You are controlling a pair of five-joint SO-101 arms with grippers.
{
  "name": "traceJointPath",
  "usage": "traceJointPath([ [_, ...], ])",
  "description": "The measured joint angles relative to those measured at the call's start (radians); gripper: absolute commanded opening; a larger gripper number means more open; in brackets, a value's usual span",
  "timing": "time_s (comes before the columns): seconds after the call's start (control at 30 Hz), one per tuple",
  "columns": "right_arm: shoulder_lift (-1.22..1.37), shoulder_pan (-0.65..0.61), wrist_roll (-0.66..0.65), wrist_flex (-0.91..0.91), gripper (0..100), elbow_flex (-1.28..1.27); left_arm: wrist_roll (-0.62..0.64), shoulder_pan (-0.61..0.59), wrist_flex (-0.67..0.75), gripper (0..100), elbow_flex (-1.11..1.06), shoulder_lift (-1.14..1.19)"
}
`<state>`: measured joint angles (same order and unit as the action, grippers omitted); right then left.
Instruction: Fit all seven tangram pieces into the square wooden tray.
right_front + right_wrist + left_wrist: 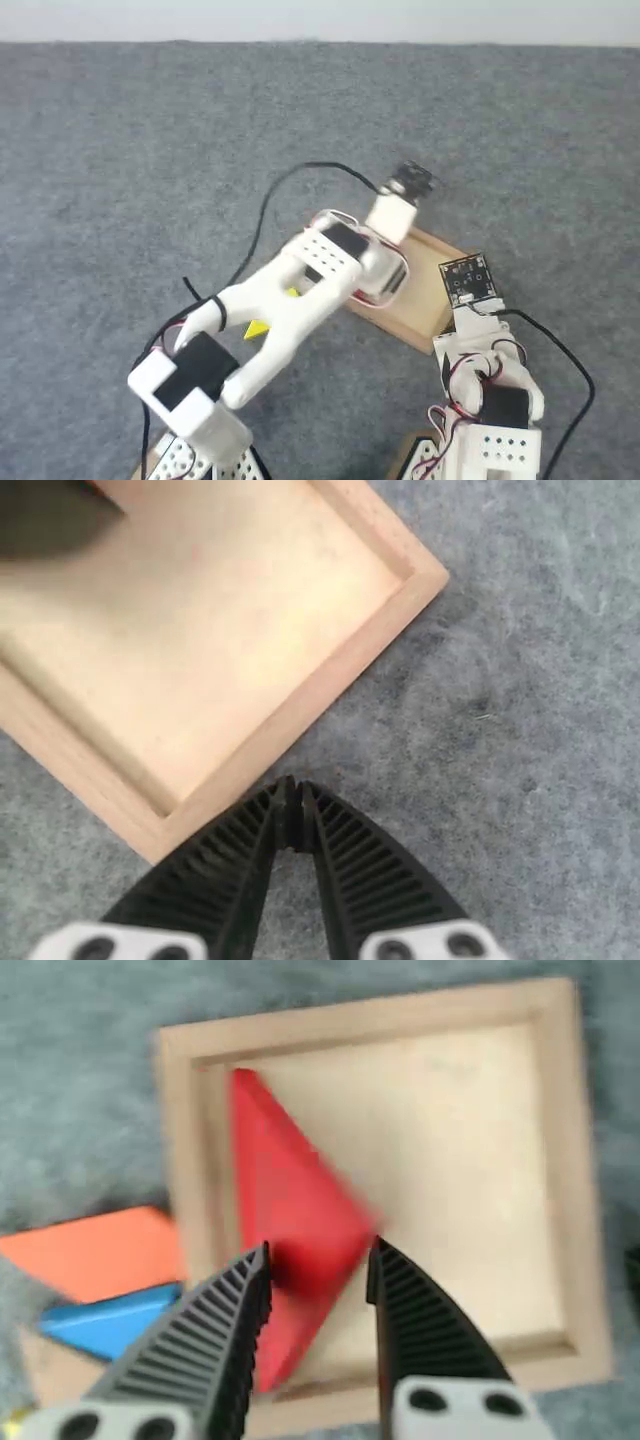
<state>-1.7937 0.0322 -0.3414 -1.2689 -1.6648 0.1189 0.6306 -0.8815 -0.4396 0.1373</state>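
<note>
Black-ribbed left gripper (pixel 318 1255) stands parted over a red triangle (pixel 290 1210) lying in the wooden tray (pixel 565 1160).
From the left wrist we see the triangle along one tray wall, with an orange piece (pixel 90 1250) and a blue piece (pixel 105 1320) outside it. The right wrist shows us the right gripper (pixel 295 810) pinched closed just outside the tray's rim. From above we pick out a yellow piece (pixel 257 328) near the tray.
</note>
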Motion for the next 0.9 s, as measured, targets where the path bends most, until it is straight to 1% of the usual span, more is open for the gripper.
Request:
traceJointPath([
  [0.1,0.0,0.0,0.0,0.0,0.8,0.0,-0.029,0.026,0.0,15,0.0,-0.002],
  [0.2,0.0,0.0,0.0,0.0,0.8,0.0,-0.031,0.009,0.0,15,0.0,-0.002],
  [0.4,0.0,0.0,0.0,0.0,0.8,0.0,-0.031,-0.066,0.0,15,0.0,-0.015],
  [0.53,0.0,0.0,0.0,0.0,0.8,0.0,-0.031,-0.077,0.0,15,0.0,-0.026],
  [0.73,0.0,0.0,0.0,0.0,0.8,0.0,-0.032,-0.057,0.0,15,-0.005,-0.029],
  [0.83,0.0,-0.002,0.0,0.0,0.8,0.0,-0.077,-0.009,0.002,15,-0.054,-0.054],
  [0.9,0.0,-0.002,0.0,0.0,0.8,0.0,-0.103,0.02,0.028,15,-0.087,-0.058],
])
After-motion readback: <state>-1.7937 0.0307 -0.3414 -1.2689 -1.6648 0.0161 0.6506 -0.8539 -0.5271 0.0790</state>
